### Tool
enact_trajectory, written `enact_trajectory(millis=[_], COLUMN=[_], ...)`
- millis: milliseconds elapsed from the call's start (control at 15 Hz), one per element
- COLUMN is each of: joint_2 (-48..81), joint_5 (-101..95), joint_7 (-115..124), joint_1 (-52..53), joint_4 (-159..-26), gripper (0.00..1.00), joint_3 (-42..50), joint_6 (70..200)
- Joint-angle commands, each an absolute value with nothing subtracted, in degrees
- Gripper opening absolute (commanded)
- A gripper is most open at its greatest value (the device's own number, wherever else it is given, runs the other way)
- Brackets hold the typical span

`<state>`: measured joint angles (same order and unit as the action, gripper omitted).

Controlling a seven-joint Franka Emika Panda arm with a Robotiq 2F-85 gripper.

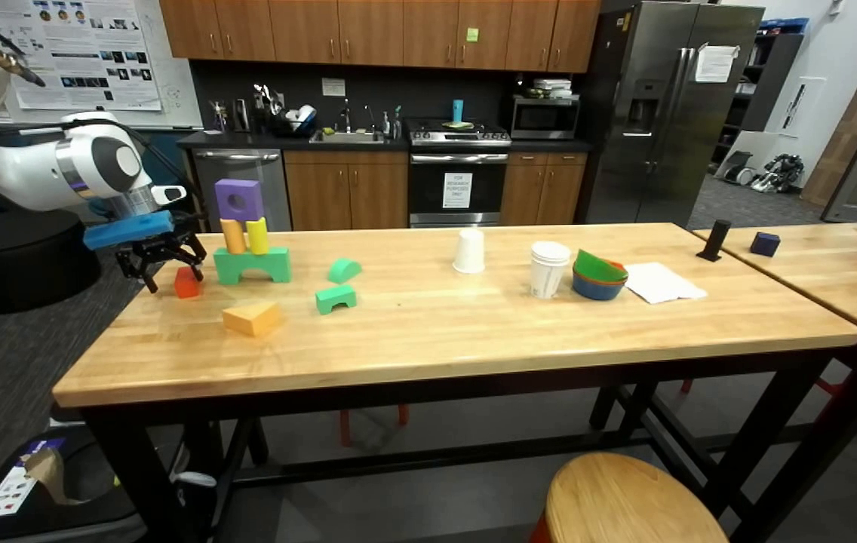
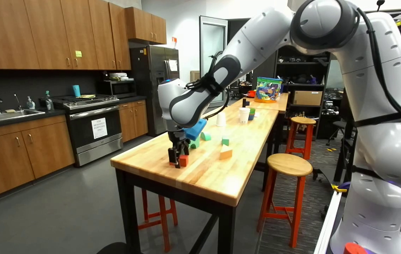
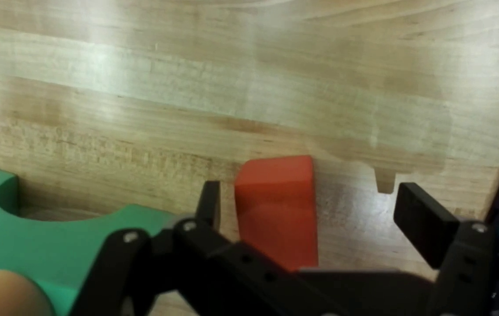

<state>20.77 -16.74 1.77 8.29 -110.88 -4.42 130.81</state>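
We are looking at a red block [image 3: 278, 206] that is resting on the worktop [image 1: 413, 339], near one end. Our fingers [image 3: 425, 224] are standing wide apart, one on each side of the block, and they are pinching nothing. In the wrist view the block is sitting closer to the finger by the green arch [image 1: 252, 260], so a bigger gap is showing on the other side.

It looks to us like we are lining up with the block. To do this well, we are wanting it right in the middle, so both sides are pressing evenly. We are also needing to be gentle by the green arch, because it is holding up an orange post [image 1: 233, 236], a yellow post [image 1: 257, 236] and, on top, a purple block [image 1: 240, 199]. A bump could be tipping them over.

Farther out, an orange wedge [image 1: 253, 318], a green half-circle [image 1: 344, 270] and a little green arch [image 1: 334, 296] are lying about. A stack of white cups [image 1: 548, 269] is standing well apart.

On the oven [image 1: 428, 207] we are reading a sign [image 1: 457, 190]: "For research purposes only." A big poster [image 1: 85, 56] is hanging up too, but its words are looking too small.
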Motion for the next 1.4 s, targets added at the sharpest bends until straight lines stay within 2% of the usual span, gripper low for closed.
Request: enact_trajectory(millis=[0, 1333], joint_2=[20.2, 20.2], joint_5=[-18.2, -16.1], joint_7=[2.5, 0.2], joint_1=[9.4, 9.7], joint_4=[-111.2, -112.4], gripper=[1.0, 1.0], joint_3=[-3.9, -4.9], joint_6=[132.6, 135.0])
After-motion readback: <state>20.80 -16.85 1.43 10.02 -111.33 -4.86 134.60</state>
